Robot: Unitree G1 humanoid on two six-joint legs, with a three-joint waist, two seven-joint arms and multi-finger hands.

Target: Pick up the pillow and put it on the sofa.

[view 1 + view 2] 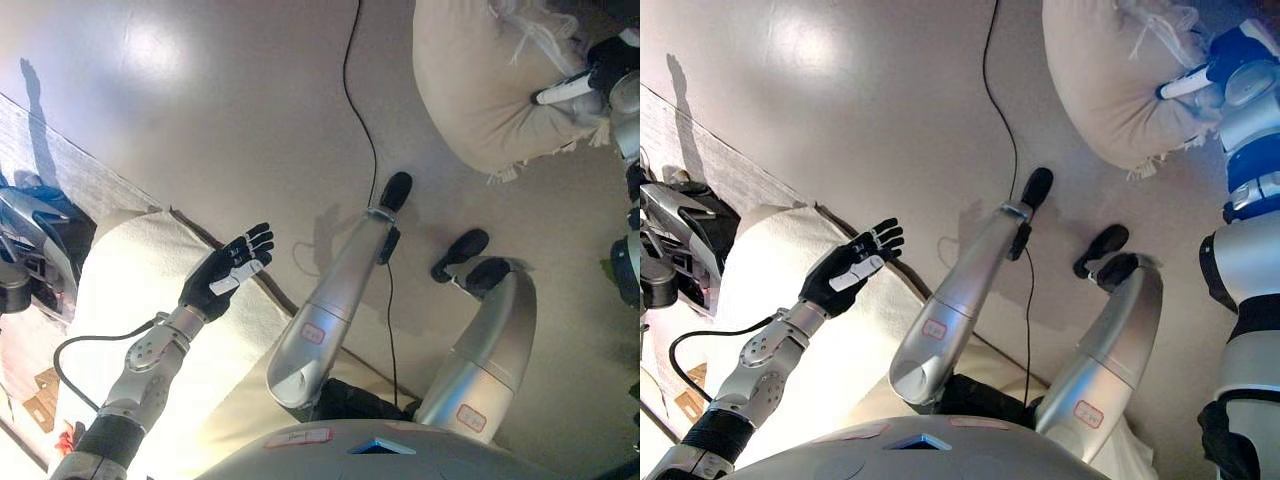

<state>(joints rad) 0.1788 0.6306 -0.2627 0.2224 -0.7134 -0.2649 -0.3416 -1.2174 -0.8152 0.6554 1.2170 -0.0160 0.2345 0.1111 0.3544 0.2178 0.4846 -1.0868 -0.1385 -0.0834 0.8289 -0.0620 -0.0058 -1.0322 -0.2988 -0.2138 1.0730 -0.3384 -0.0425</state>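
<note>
A beige pillow (pixel 480 90) with a bunched, fringed edge is at the top right, lifted off the pale floor. My right hand (pixel 600 72) grips its bunched right end, with a white-tipped finger pressed across the fabric; it also shows in the right eye view (pixel 1210 75). The cream sofa (pixel 130 270) fills the lower left. My left hand (pixel 228 272) is open and empty, fingers spread, hovering over the sofa's edge, far from the pillow.
A pale grey floor (pixel 200 90) spans the middle and top. A grey strip of textured wall or rug (pixel 70 165) runs along the left behind the sofa. A dark blue and black machine (pixel 30 235) stands at the far left edge.
</note>
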